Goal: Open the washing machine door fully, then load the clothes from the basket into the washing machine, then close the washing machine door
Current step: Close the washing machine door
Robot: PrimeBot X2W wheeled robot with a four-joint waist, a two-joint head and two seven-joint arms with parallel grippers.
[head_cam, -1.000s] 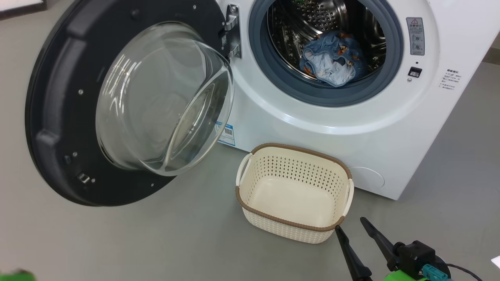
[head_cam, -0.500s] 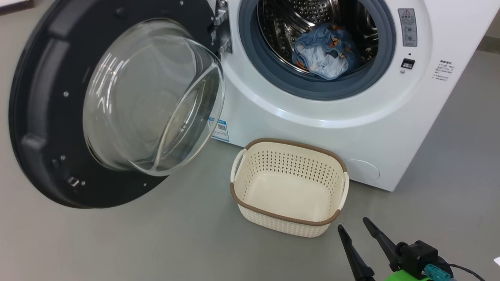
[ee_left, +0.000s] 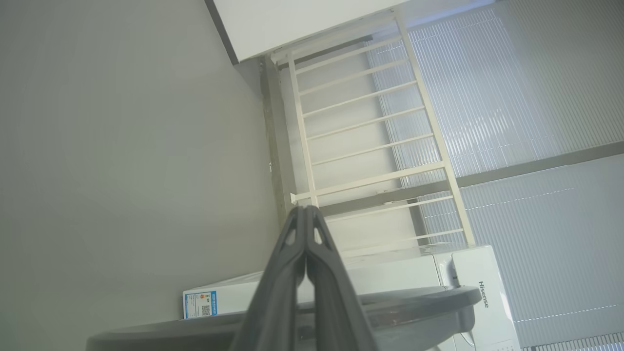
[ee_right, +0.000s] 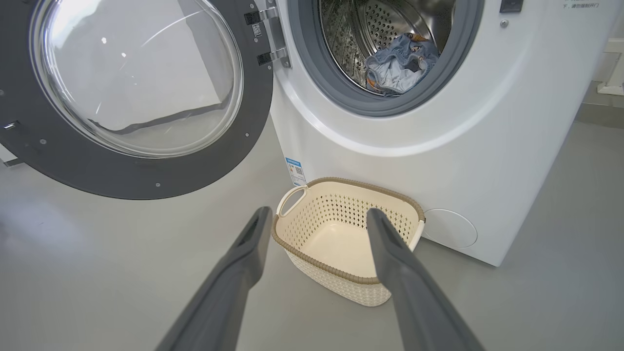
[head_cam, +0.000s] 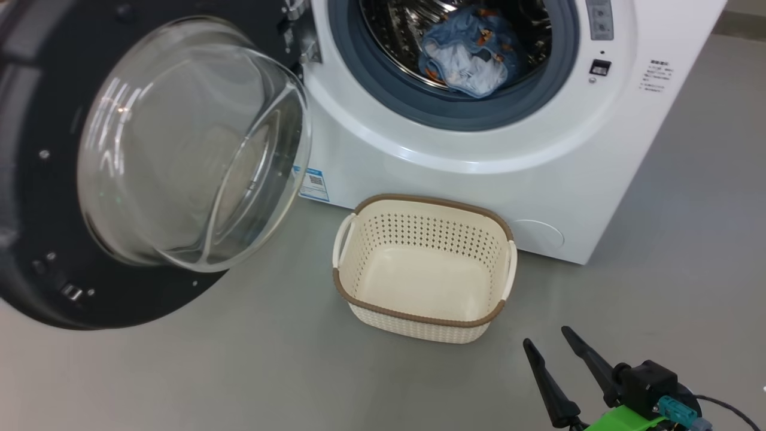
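Evidently the washing machine (head_cam: 479, 173) stands with its door (head_cam: 36, 179) swung wide at its left: opening looks done. The basket (head_cam: 419, 320), on the floor (head_cam: 239, 371) just before the washer's front, holds nothing; the clothes (head_cam: 464, 57) lie in the drum (head_cam: 389, 36). Only closing the door seems left. The right gripper (head_cam: 546, 336) gapes empty beside the basket; the left gripper (ee_left: 305, 214) is pinched together on nothing.

One basket (head_cam: 413, 328), one washing machine (head_cam: 479, 185)

Washing machine door (head_cam: 149, 161): swung wide open, hinged at left of opening; dark inner face and clear glass bowl facing out.
Clothes (head_cam: 467, 54): blue with orange print plus a pale piece, bundled low in the steel drum of the white washing machine (head_cam: 479, 185).
Basket (head_cam: 419, 319): cream, brown rim, upright, empty, just in front of the machine.
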